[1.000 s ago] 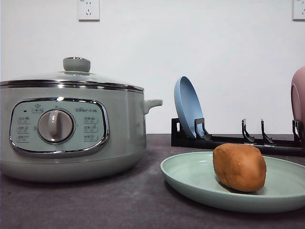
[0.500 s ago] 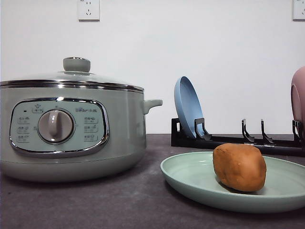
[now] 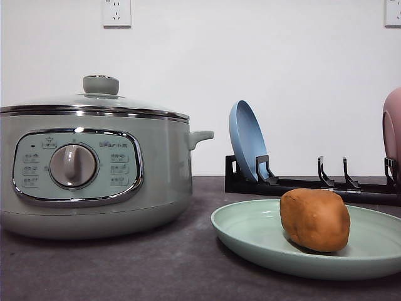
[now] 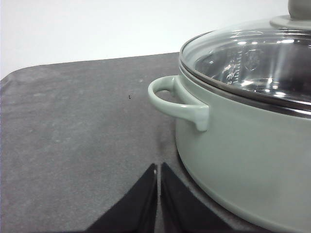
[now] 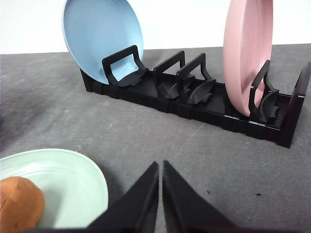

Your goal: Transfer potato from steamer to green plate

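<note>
The orange-brown potato (image 3: 314, 219) lies on the pale green plate (image 3: 250, 231) at the front right of the table; the right wrist view catches the potato (image 5: 18, 204) and the plate's rim (image 5: 92, 182) too. The sage-green steamer (image 3: 94, 172) stands at the left with its glass lid on. My left gripper (image 4: 158, 170) is shut and empty, low over the table beside the steamer's wall (image 4: 243, 150) and below its side handle (image 4: 180, 102). My right gripper (image 5: 160, 167) is shut and empty, to the right of the plate and in front of the rack.
A black dish rack (image 3: 294, 182) stands behind the plate, holding an upright blue plate (image 3: 245, 141) and a pink plate (image 3: 393, 125). From the right wrist, the rack (image 5: 194, 97) lies across the table with blue (image 5: 99, 36) and pink (image 5: 248, 51) plates. Grey tabletop (image 4: 73, 126) extends beside the steamer.
</note>
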Robot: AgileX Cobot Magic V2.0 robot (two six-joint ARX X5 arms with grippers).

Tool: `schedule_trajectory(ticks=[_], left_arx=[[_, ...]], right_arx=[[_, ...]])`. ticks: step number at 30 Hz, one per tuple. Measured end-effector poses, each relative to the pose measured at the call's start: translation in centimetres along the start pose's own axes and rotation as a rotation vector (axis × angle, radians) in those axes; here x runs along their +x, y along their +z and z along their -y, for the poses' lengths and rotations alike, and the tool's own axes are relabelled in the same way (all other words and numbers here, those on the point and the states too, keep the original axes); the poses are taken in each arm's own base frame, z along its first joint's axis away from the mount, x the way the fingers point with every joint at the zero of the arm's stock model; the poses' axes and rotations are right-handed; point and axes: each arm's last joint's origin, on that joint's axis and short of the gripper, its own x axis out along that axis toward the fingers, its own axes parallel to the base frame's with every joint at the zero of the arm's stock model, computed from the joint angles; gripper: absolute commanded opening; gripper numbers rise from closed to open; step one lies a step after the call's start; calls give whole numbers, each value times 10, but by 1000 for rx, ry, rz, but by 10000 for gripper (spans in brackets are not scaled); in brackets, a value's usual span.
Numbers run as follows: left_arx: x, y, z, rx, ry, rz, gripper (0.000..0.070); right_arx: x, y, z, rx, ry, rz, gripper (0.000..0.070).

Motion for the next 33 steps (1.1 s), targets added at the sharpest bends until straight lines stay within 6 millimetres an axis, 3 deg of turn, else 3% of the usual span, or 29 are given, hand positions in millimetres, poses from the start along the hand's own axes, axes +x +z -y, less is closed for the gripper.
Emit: schedule_trajectory(ticks=[33], left_arx=[[0,0,0,0,0,0,3]], right_arx=[[0,0,0,0,0,0,0]])
